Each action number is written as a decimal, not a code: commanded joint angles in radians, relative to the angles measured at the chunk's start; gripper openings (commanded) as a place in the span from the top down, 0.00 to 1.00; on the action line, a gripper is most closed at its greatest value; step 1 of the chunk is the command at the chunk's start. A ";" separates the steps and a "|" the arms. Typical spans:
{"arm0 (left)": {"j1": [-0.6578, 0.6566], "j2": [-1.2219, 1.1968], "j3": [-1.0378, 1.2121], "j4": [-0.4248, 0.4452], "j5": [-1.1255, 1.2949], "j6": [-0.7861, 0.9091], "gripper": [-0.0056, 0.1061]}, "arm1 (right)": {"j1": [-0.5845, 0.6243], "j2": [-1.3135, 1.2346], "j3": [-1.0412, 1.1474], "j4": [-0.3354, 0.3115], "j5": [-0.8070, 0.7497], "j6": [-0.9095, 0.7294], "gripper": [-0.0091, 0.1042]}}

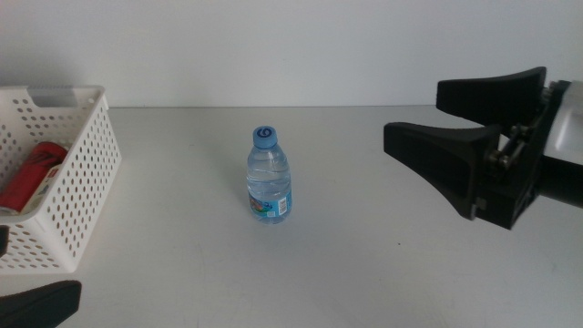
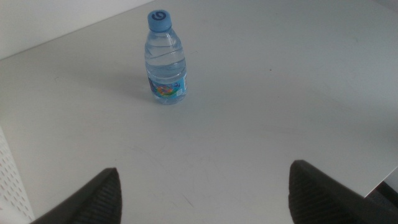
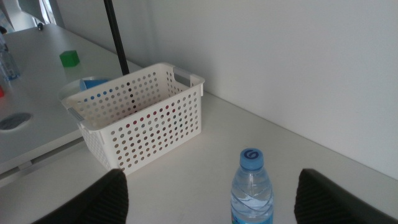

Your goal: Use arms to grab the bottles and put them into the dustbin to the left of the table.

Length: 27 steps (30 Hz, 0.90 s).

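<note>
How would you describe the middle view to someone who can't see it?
A clear water bottle with a blue cap stands upright alone on a pale table. The right gripper, jaws open, reaches in toward it, and at the left a white perforated basket holds a red can.

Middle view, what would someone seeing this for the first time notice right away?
A clear water bottle with a blue cap stands upright, alone mid-table. The right gripper, jaws open, comes in from the right side, apart from the bottle and pointing its way. At the left edge sits the white perforated basket with a red can lying inside; the left gripper waits at the bottom left corner.
</note>
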State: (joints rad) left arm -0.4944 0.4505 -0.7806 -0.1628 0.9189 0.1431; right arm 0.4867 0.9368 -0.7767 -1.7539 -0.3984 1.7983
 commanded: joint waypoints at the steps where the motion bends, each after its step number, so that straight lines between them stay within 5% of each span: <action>1: -0.005 0.009 -0.025 -0.008 -0.067 -0.014 0.15 | -0.020 -0.063 0.009 0.006 0.012 -0.008 0.23; 13: -0.005 0.009 -0.025 -0.008 -0.067 -0.014 0.15 | -0.024 -0.135 0.216 0.953 0.125 -0.737 0.23; 17: -0.005 0.009 -0.025 -0.008 -0.067 -0.014 0.15 | 0.017 -0.137 0.203 1.323 0.411 -1.143 0.23; 22: -0.005 0.009 -0.025 -0.008 -0.067 -0.014 0.15 | 0.083 -0.171 0.168 1.716 0.530 -1.690 0.23; 24: -0.005 0.009 -0.025 -0.008 -0.067 -0.014 0.15 | 0.091 -0.200 0.164 1.831 0.570 -1.843 0.23; 27: -0.005 0.009 -0.025 -0.008 -0.067 -0.014 0.15 | 0.092 -0.272 0.164 1.867 0.661 -1.965 0.23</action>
State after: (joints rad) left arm -0.4944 0.4505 -0.7806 -0.1586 0.9189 0.1431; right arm 0.5745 0.6993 -0.5742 0.0804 0.2835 -0.0753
